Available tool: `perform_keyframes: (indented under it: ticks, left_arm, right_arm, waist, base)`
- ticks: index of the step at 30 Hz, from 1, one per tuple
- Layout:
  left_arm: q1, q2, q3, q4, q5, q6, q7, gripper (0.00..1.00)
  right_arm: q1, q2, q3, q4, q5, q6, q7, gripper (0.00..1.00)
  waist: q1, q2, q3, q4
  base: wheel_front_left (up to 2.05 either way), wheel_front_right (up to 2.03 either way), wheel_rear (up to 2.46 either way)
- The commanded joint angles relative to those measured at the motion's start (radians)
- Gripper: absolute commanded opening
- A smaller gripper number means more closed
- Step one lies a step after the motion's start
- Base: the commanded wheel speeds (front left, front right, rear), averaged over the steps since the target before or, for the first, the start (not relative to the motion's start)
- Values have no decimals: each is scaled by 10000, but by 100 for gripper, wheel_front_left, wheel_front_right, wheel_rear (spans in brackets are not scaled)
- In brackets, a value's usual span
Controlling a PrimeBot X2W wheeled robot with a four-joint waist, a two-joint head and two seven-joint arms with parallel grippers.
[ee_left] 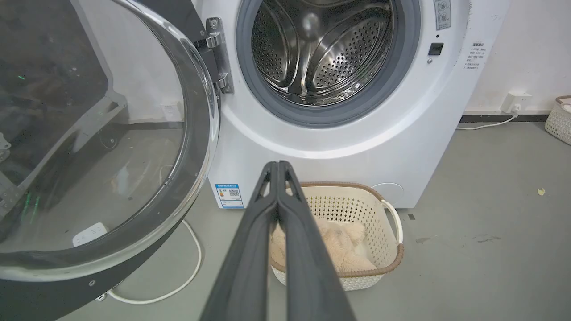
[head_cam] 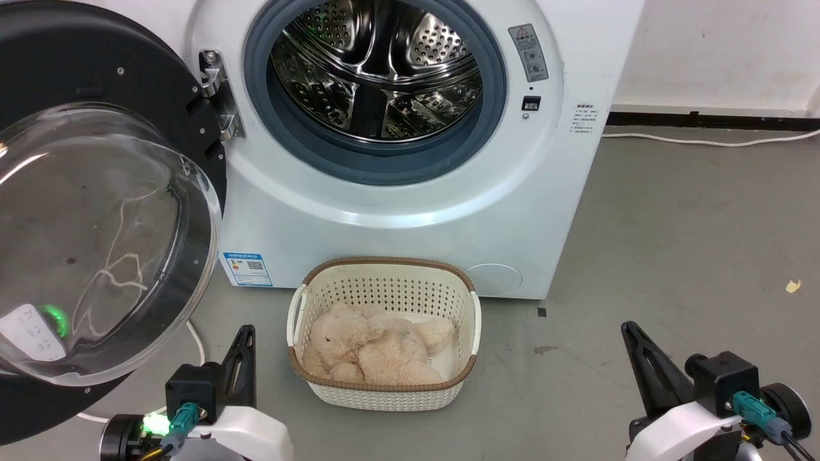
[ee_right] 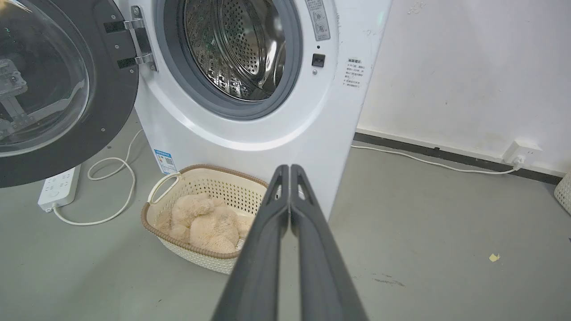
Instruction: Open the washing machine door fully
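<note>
A cream woven basket [head_cam: 384,398] with a brown rim sits on the grey floor [head_cam: 672,256], touching or just in front of the washing machine [head_cam: 397,221]. A beige plush toy [head_cam: 378,352] lies curled inside it. Above, the grey gasket [head_cam: 378,168] rings the perforated steel drum [head_cam: 378,70], which shows bare metal.

The washing machine door [head_cam: 96,64] stands swung out to the left on its metal hinge [head_cam: 214,96]. Its clear glass bowl bulges towards the robot, and its lower edge hangs just above the left pincer [ee_left: 277,165]. That pincer is narrowed until its fingers touch, with nothing between them, and it points at the basket's left side. The right pincer [ee_right: 290,167] is likewise pressed together and free, low on the right over open floor, well apart from the machine.

Under the door lie a white power strip [ee_right: 58,187] and a looped white cable [ee_right: 116,178]. Right of the machine the floor runs open to the white wall, with another cable [head_cam: 705,141] along the skirting and a small yellow scrap [head_cam: 793,286].
</note>
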Motion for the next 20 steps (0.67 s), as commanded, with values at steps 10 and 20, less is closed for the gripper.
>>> perform_keyframes:
  ticks: [10, 20]
  left_arm:
    - [-151, -16, 34, -41, 87, -55, 3, 0]
    - [-151, -16, 34, -41, 87, -55, 3, 0]
  right_arm:
    - [-116, 24, 3, -39, -76, -9, 12, 0]
    - [-116, 24, 3, -39, -76, -9, 12, 0]
  waist:
    - [0, 0, 0, 0]
    - [0, 0, 0, 0]
  base:
    - [0, 0, 0]
    - [0, 0, 0]
